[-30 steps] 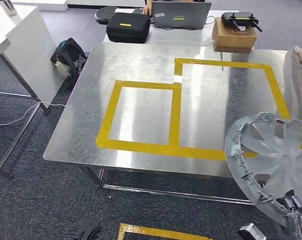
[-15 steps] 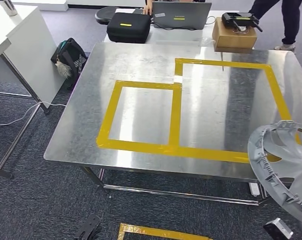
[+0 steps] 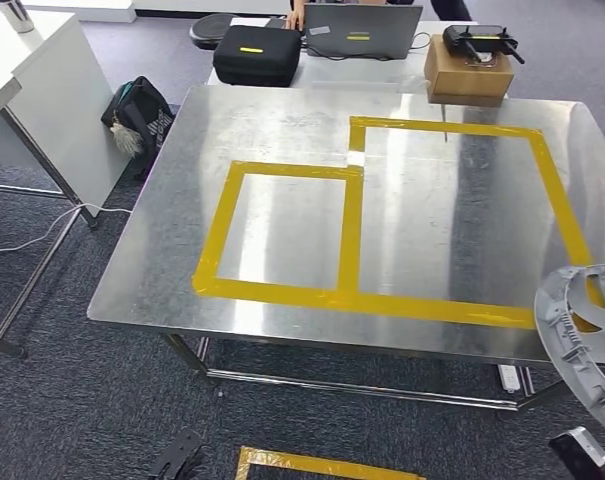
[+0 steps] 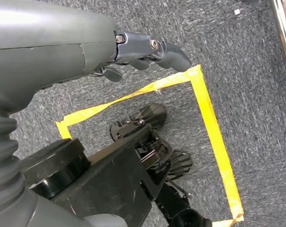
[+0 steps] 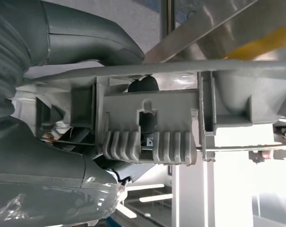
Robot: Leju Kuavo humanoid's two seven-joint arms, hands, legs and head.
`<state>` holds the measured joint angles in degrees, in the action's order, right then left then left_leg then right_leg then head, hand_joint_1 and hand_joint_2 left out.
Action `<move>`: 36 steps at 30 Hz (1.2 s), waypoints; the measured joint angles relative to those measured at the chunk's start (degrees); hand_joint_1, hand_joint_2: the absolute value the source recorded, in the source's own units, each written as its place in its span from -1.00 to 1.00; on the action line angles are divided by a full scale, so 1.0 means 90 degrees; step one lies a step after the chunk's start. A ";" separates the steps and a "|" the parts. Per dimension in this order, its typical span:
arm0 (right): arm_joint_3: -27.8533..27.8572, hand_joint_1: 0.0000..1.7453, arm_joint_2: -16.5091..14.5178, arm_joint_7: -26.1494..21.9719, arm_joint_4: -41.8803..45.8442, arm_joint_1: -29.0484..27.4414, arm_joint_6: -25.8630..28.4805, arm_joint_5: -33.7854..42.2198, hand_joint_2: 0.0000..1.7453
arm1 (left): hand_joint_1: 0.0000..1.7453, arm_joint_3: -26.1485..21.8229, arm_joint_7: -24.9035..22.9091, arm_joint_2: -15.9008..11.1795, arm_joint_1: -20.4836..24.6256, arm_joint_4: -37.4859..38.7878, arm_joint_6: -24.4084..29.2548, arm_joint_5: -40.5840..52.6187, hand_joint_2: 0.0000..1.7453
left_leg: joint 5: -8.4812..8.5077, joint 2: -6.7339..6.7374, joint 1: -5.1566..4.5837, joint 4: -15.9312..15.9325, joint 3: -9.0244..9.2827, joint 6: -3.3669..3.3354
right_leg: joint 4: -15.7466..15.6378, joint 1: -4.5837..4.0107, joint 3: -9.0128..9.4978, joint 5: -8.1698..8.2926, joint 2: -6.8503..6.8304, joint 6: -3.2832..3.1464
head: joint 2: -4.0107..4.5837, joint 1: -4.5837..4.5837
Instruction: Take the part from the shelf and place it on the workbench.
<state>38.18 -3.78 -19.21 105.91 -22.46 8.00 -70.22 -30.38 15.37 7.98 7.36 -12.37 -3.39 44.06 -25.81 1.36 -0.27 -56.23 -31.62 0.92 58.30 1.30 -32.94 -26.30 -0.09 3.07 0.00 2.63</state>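
Grey wheel-cover part [image 3: 586, 330] at the right edge of the head view, near the workbench's [image 3: 299, 120] front right corner, partly over the corner of the yellow tape outline [image 3: 442, 128] but apparently not set down on the metal. Right hand [image 5: 77, 142] closed on the part's rim, seen up close in the right wrist view: thumb on one face, dark fingers [image 5: 143, 85] on the other side, ribbed clips of the rim [image 5: 148, 146] between them. Left hand [image 4: 144, 49] hanging over carpet and floor tape [image 4: 212, 127], holding nothing, fingers loosely extended. Risks from here, as a judgement: a one-handed pinch at the rim of a wide, light disc, so likely to swing or twist in the grip; possible snag of the far edge on the table's lip if brought in too low; possible slide on the slick metal top if released at a tilt. Cardboard box [image 3: 466, 70], black case [image 3: 255, 52] and laptop [image 3: 363, 28] at the far side, well apart from the part, so little danger there.
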 joint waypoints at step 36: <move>-0.4342 1.00 0.1890 0.2285 -0.2107 0.2126 0.0017 -0.0515 1.00 | -1.00 0.0002 -0.0263 0.0078 0.0171 0.0000 -0.0145 0.0355 1.00 | 0.0029 0.0011 0.0001 -0.0008 -0.0004 -0.0014 | 0.0000 -0.0001 -0.0002 0.0035 0.0018 0.0007 | 0.0000 0.0000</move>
<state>-0.90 13.22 1.35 86.95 -3.33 8.15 -74.85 -30.35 13.00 8.68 8.89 -12.37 -4.69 47.25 -25.55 1.46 -0.26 -56.30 -31.65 0.80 58.31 1.29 -32.96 -25.99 0.08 3.13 0.00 2.63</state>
